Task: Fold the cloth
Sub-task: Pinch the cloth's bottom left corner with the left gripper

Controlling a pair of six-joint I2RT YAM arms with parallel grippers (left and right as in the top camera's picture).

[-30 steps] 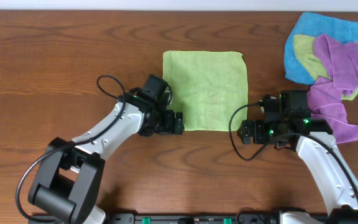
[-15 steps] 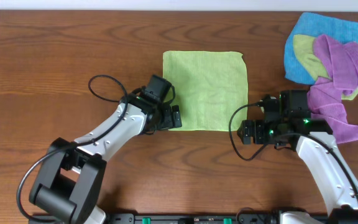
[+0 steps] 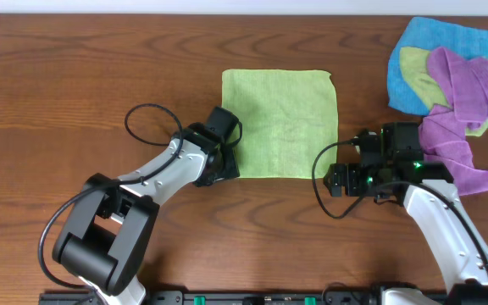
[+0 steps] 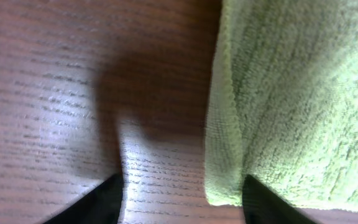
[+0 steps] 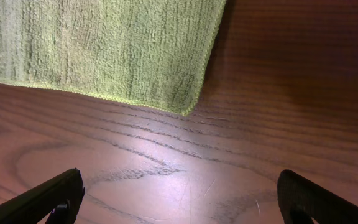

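The cloth [image 3: 280,124] lies flat and square in the middle of the overhead frame on the table [image 3: 74,76], well apart from the pile of blue, purple and duller green cloths [image 3: 447,76] at upper right. The left gripper [image 3: 229,166] sits at the cloth's lower left corner, jaws partly apart with that corner between them; nothing looks pinched yet. The right gripper [image 3: 335,180] hangs just right of the lower right corner, jaws wide and empty. The terry looks light, soft and limp, so it should sag from any hold but grip well. Best taken at both lower corners, on the stitched hem, and lifted evenly
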